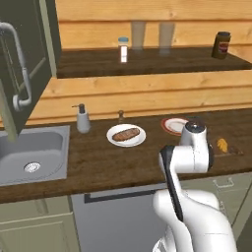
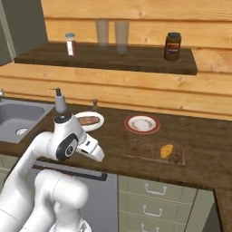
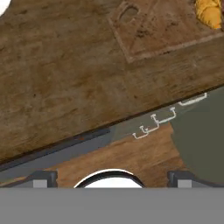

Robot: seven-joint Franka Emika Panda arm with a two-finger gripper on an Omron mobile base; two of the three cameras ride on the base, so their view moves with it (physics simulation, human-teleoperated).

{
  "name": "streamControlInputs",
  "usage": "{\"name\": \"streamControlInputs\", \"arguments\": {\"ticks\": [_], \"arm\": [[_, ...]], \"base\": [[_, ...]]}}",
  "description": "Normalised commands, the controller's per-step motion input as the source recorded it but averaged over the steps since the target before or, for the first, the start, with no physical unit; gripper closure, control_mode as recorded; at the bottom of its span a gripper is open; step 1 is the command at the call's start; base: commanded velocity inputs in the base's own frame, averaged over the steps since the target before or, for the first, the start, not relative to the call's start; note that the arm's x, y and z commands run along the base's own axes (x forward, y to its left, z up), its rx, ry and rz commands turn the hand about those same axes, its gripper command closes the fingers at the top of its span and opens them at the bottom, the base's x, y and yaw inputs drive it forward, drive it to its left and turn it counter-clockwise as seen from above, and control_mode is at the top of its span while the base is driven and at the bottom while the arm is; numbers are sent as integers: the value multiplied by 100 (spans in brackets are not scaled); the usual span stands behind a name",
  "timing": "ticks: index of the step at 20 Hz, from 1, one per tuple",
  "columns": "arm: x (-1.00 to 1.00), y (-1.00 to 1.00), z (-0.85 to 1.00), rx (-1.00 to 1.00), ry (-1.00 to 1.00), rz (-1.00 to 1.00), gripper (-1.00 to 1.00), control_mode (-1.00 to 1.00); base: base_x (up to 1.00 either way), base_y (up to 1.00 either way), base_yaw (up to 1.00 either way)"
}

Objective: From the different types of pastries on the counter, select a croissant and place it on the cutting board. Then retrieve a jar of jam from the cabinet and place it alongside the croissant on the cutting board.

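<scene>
**Croissant on cutting board; gripper empty above counter edge**

Seen from the right base camera: small yellow-orange croissant (image 2: 166, 151) resting on the dark cutting board (image 2: 145, 152), toward its right end, on the long brown counter (image 2: 204, 154). Just behind the board, a red-rimmed plate (image 2: 142, 123), bare. To the left, a white plate (image 2: 97, 118) bearing the longer brown loaf-like pastry (image 2: 88, 120), well apart from the board. Near the sink (image 2: 18, 118), a grey soap dispenser (image 2: 59, 101).

On the brown wooden shelf (image 2: 136, 61) above: white blue-capped shaker (image 2: 70, 44), two pale glasses (image 2: 111, 33), and a tall dark jar with red label (image 2: 172, 46). Jam jar not discernible in these views. At upper left of the left base view, olive-grey cabinet (image 1: 44, 39) above the sink.

In the hand view: gripper (image 3: 111, 179) poised over the counter's front edge, looking down at drawer handles below; finger tips (image 3: 41, 178) set far apart at the frame's bottom corners, jaws spread wide with nothing between them. Croissant at the upper right corner of that view, on the board, well clear of the fingers.
</scene>
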Motion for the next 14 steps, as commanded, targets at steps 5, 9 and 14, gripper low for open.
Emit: {"name": "streamControlInputs", "arguments": {"ticks": [5, 9, 14], "arm": [[0, 0, 0, 0, 0, 0, -100, 100], [0, 0, 0, 0, 0, 0, -100, 100], [0, 0, 0, 0, 0, 0, -100, 100]], "base": [[-100, 36, 18], [-100, 82, 19], [-82, 100, 11]]}}
